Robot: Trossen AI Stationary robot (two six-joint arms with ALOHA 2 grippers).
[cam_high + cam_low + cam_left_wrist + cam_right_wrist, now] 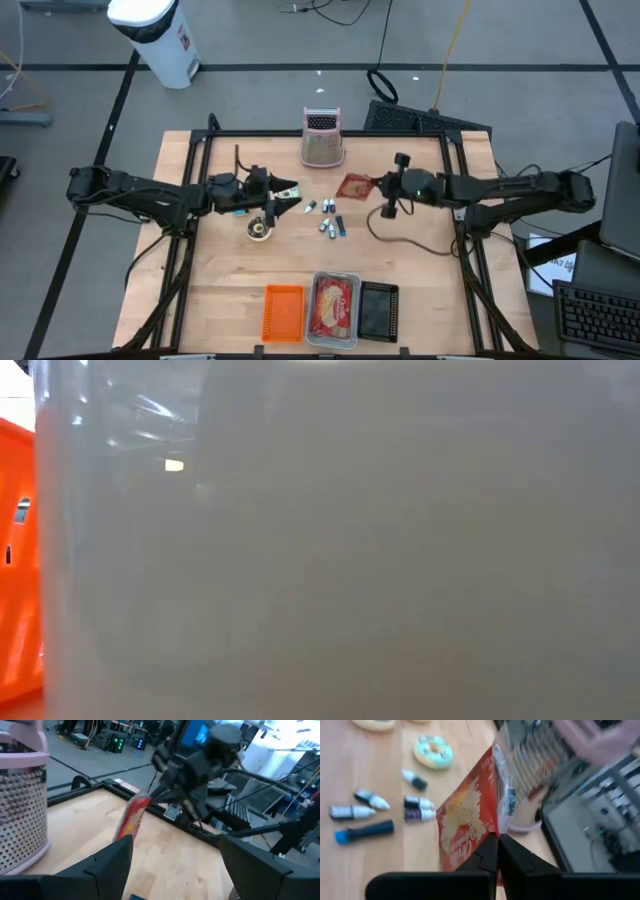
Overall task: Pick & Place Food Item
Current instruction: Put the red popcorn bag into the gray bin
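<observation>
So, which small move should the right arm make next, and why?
Probably lift. The right pincer is shut on the red snack bag, which hangs well above the table; raising it brings it closer to the left gripper.

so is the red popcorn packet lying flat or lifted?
Lifted on edge: the red popcorn packet stands upright, pinched at one edge by the shut right gripper; the left wrist view also shows it raised off the table.

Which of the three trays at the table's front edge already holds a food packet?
The middle clear plastic tray, holding a red packet; the orange tray and black tray beside it look empty.
</observation>
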